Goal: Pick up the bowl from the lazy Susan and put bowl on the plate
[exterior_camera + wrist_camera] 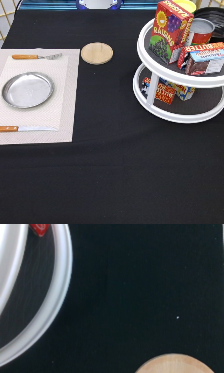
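The bowl (212, 19) sits upright on the lazy Susan's (165, 112) upper tier, at the exterior view's top right, mostly hidden behind a tin can (201, 31) and a raisin box (169, 30). The plate (27, 90) lies bare on a placemat (65, 100) at the left, between fork (36, 56) and knife (25, 128). A wooden coaster (97, 53) lies between. The pincer is not in the exterior view; state unknown. The bench (115, 175) is open toward the bottom.
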### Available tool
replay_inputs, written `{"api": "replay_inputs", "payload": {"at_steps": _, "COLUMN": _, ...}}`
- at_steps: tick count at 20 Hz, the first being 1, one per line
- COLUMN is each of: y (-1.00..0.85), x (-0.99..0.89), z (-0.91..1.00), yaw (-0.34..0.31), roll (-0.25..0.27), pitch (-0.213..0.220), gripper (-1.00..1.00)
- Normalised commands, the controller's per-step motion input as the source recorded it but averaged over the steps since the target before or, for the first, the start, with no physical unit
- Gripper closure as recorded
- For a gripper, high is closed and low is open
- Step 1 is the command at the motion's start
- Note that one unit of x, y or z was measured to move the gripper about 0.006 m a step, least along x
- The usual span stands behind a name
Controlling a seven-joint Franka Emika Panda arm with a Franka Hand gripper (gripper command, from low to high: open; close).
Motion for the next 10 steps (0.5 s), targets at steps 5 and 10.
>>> {"api": "replay_inputs", "payload": {"at_steps": 5, "y": 0.21, "x": 0.19, "z": 0.07, "yaw": 0.000, "roll": 0.006, "pitch": 0.000, "gripper": -1.00}}
{"api": "replay_inputs", "payload": {"at_steps": 10, "y": 0.49, "x": 0.60, "z": 0.34, "yaw": -0.022, "roll": 0.079, "pitch": 0.025, "gripper": -1.00}}
